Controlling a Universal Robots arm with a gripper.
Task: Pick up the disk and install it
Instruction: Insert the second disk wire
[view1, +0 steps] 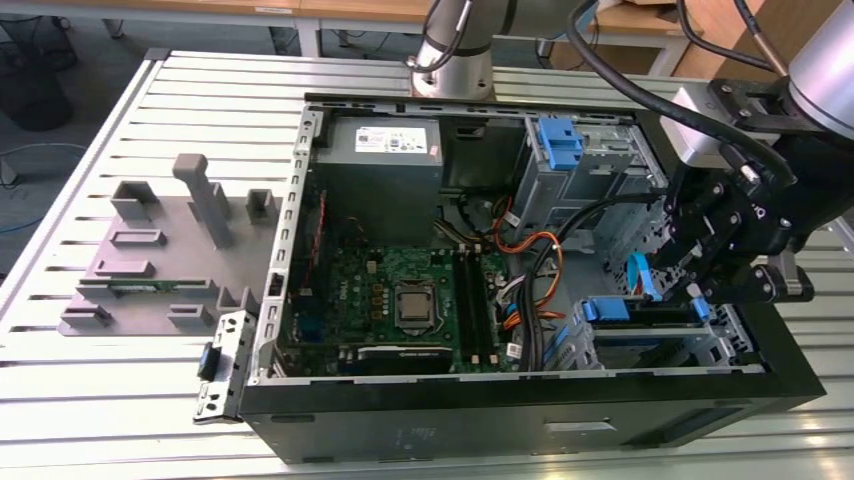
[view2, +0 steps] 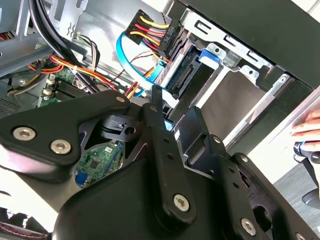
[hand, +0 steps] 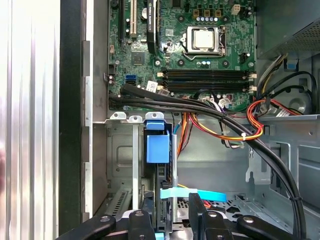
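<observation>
Slatted metal table (view1: 80, 420) carried an open computer case (view1: 534, 415), with the gripper (view1: 694, 290) low over its drive bay at the exterior view's right

From the exterior view's left, a grey fixture plate (view1: 154, 265) lay beside the case, then the green motherboard (view1: 400, 300) lay flat on the case floor, then the drive cage (view1: 641, 335). The disk (hand: 161, 200) stood on edge in that cage in the first wrist view, only its thin dark edge visible, topped by a blue carrier tab (hand: 157, 147), with a light blue ribbon cable (hand: 192, 193) crossing it. The black fingers (hand: 197, 212) sat on either side of the disk's edge; whether they were clamped on it or merely straddling it could not be told. A person's hand (view2: 307, 130) rested outside the case in the second wrist view
</observation>
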